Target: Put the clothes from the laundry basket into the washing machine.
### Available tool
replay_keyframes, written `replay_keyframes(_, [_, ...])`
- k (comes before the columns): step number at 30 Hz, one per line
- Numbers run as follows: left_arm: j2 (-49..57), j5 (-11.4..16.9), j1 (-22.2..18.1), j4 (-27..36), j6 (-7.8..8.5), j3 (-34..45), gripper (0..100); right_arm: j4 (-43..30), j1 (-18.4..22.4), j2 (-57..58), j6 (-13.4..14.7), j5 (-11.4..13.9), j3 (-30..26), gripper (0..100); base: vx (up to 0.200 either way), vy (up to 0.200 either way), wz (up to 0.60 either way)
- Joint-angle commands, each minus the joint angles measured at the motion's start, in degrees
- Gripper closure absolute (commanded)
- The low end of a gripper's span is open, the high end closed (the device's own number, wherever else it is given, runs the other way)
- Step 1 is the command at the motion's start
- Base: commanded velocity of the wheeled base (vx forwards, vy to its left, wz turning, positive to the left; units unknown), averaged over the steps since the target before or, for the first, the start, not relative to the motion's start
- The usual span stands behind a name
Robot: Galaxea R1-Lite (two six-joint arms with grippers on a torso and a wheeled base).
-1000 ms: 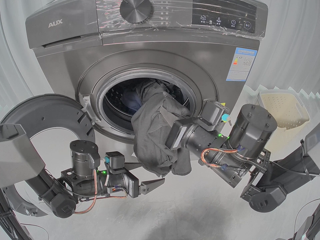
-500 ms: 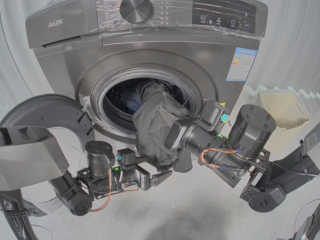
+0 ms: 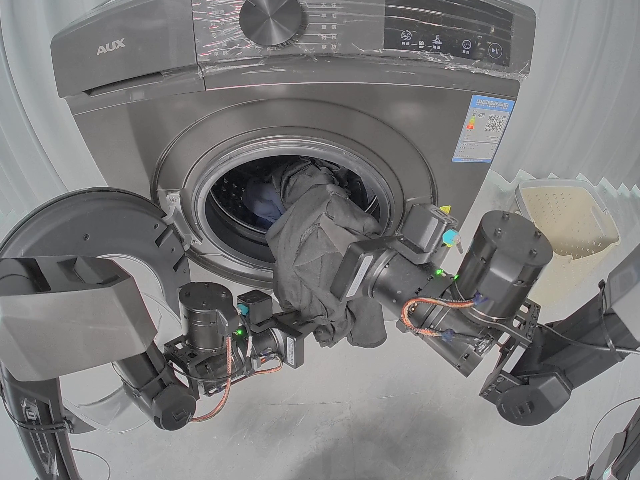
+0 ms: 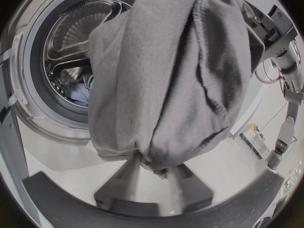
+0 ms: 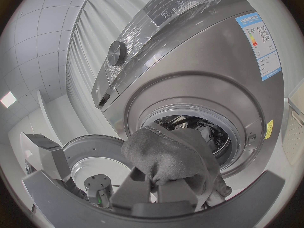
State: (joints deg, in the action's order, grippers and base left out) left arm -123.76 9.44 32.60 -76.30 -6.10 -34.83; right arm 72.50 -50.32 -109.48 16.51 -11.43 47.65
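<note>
A dark grey garment (image 3: 313, 261) hangs out of the washing machine's open drum (image 3: 227, 221) and drapes over the front rim. My right gripper (image 5: 155, 182) is shut on a bunch of it just in front of the opening, and the cloth covers its fingers. My left gripper (image 3: 313, 325) is low in front of the machine. It is closing, with its fingertips (image 4: 134, 162) pushed into the garment's (image 4: 164, 79) lower hem. Other clothes, one of them light blue (image 3: 263, 201), lie inside the drum. The cream laundry basket (image 3: 567, 228) stands to the right of the machine.
The round machine door (image 3: 87, 228) is swung open to the left, close to my left arm. The right arm's wrist and elbow (image 3: 467, 281) sit between the drum and the basket. Bare grey floor (image 3: 347, 401) lies in front.
My left arm has moved right and down, bringing its fingers from clear of the garment into its lower hem. The right gripper and the garment have hardly moved.
</note>
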Motion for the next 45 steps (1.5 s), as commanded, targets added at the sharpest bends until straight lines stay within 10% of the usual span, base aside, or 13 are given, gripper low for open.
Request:
replay_keyframes(1, [2.73,-0.29,0.54,-1.13,0.12,1.69,100,0.01,0.49,-0.64,-0.16,0.01,-0.02,100,0.0,0.0,0.0])
replay_keyframes(12, [19.96,1.73,4.84,-7.28,0.29,18.83,100,0.19,2.25,-3.1,-1.56,0.27,0.42,100,0.0,0.0,0.0])
replay_keyframes(17, [24.71,6.91,4.58,-11.94,-0.23,23.84,100,1.15,2.25,-3.1,-1.65,0.62,-0.1,100,0.0,0.0,0.0])
replay_keyframes(18, [24.53,7.0,4.4,-12.2,0.21,23.49,100,1.51,2.25,-3.1,-1.56,0.62,-0.37,0,0.0,0.0,0.0])
replay_keyframes(31, [25.23,7.09,2.21,-12.38,-3.22,13.91,100,2.21,1.63,-6.0,-1.74,0.62,-6.08,0,0.0,0.0,0.0])
replay_keyframes(45, [24.97,1.02,0.71,-12.38,-5.15,8.37,100,2.21,3.13,-5.74,-3.76,3.44,-13.02,0,0.0,0.0,0.0])
